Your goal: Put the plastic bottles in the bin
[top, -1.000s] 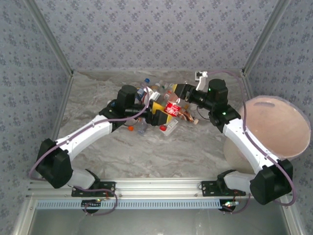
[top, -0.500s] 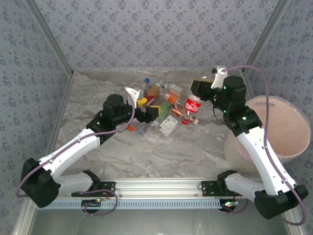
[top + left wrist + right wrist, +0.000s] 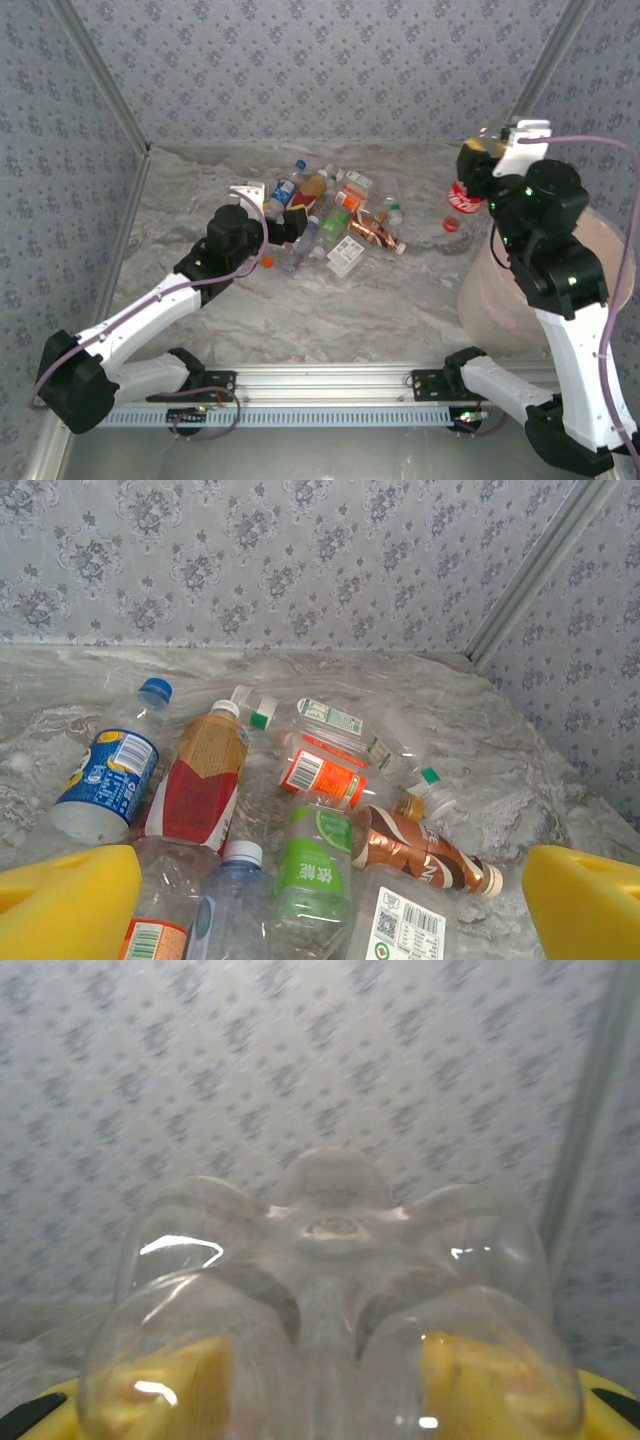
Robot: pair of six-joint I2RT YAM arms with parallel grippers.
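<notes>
The right claw (image 3: 472, 170) is clamped on a clear, red-labelled bottle (image 3: 461, 196) whose cap hangs downward. A second ago that bottle already hung above the pile. It is now lifted clear of the worktop (image 3: 380, 300) and swung toward the bin (image 3: 488, 300) — apparently near its left edge, probably not yet over the opening. The left claw (image 3: 290, 214) has drawn back a little and stands wide and empty, facing the remaining bottles (image 3: 335, 215) heaped mid-worktop. One bottle looks nearly delivered — many more wait.
</notes>
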